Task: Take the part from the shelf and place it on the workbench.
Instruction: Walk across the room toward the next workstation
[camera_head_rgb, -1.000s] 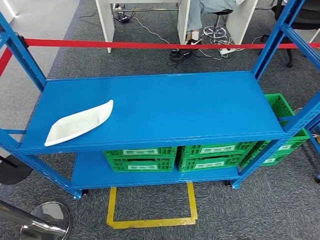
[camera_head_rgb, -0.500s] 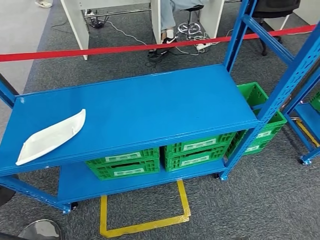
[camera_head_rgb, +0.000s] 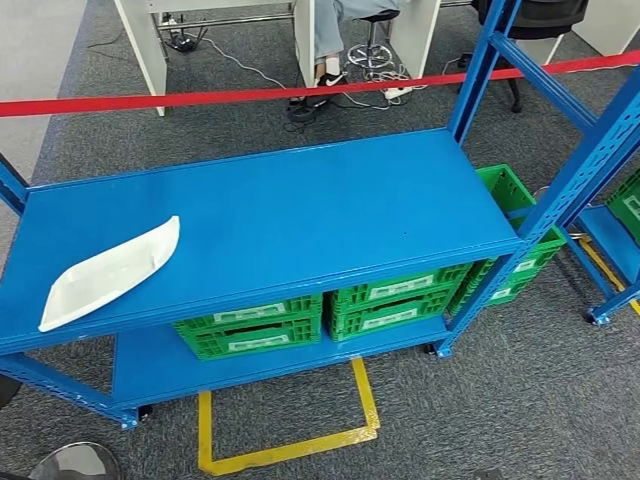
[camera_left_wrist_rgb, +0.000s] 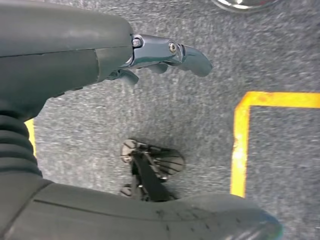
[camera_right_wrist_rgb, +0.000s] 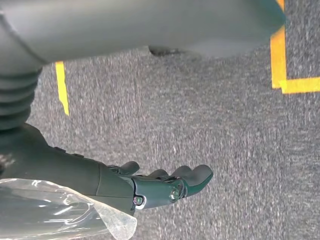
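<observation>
Head view is showing the task's thing, a white, shallow, boat-shaped moulded part (camera_head_rgb: 109, 273), lying flat on the top deck of the blue steel shelf (camera_head_rgb: 302, 215), near the deck's left end and close to its front edge, pointed tip angling toward the shelf's middle. Judged by its thin wall and pale matt surface, the part is likely light, fairly stiff and somewhat slippery; a thin rim is running round it, so a hold across the rim near the wide middle is looking safer than one at the narrow tip, where it could pivot or slide off the deck. Containers: four green slatted plastic crates (camera_head_rgb: 249, 325) (camera_head_rgb: 392, 298) are sitting in two stacks side by side on the lower deck, each bearing a white label on its front; their contents are hidden by the deck above. Another green crate (camera_head_rgb: 521, 225) is standing just beyond the right-hand upright, its inside looking bare where visible. Left wrist view is showing the left hand (camera_left_wrist_rgb: 166, 52) hanging over grey carpet, fingers extended and loosely together, holding nothing. Right wrist view is showing the right hand (camera_right_wrist_rgb: 166, 185) likewise hanging, fingers stretched out and empty, a clear plastic sheet (camera_right_wrist_rgb: 56, 215) wrapped by the wrist.
</observation>
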